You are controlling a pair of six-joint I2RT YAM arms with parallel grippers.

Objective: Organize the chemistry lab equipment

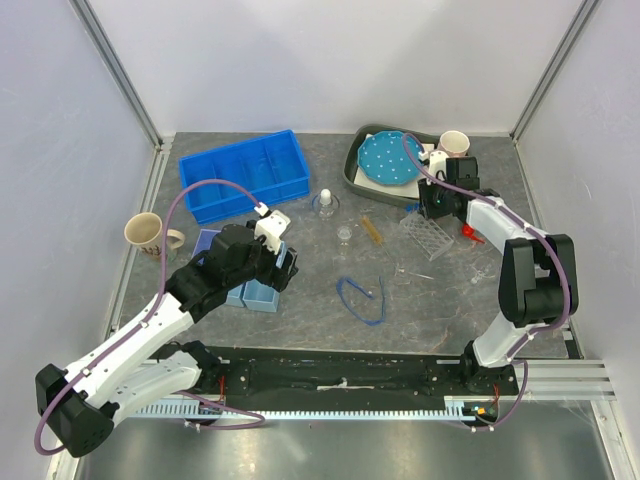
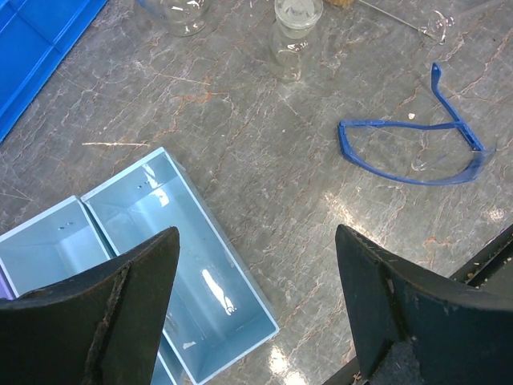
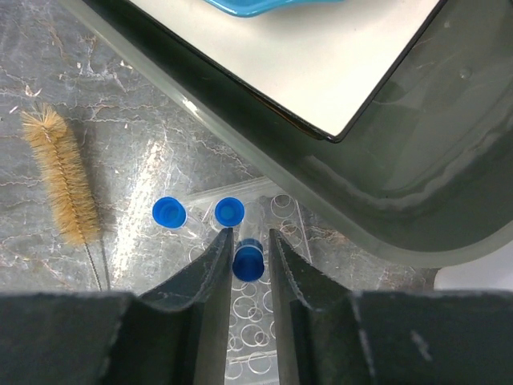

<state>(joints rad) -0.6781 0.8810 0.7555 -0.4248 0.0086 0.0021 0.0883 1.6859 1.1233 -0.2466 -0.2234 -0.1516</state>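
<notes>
My right gripper (image 3: 247, 233) is opening around a blue-capped tube (image 3: 248, 261) over the clear tube rack (image 3: 264, 337). Two more blue-capped tubes (image 3: 229, 212) stand in the rack's far row. In the top view this gripper (image 1: 432, 207) hangs over the rack (image 1: 428, 238). The amber bristly stick (image 3: 62, 176) lies to the left. My left gripper (image 2: 256, 233) is open and empty above the light blue bins (image 2: 180, 265). The blue loop (image 2: 417, 152) lies to its right, and small glass beakers (image 2: 295, 36) stand further off. A white-capped dropper bottle (image 1: 326, 203) and a small red piece (image 1: 472, 235) are on the table.
A blue crate (image 1: 245, 175) sits at the back left. A dark tray (image 1: 357, 170) holds the polka-dot plate (image 1: 390, 158) at the back right, its edge close above my right gripper. Beige mugs stand at the left (image 1: 143, 232) and the back right (image 1: 455, 143).
</notes>
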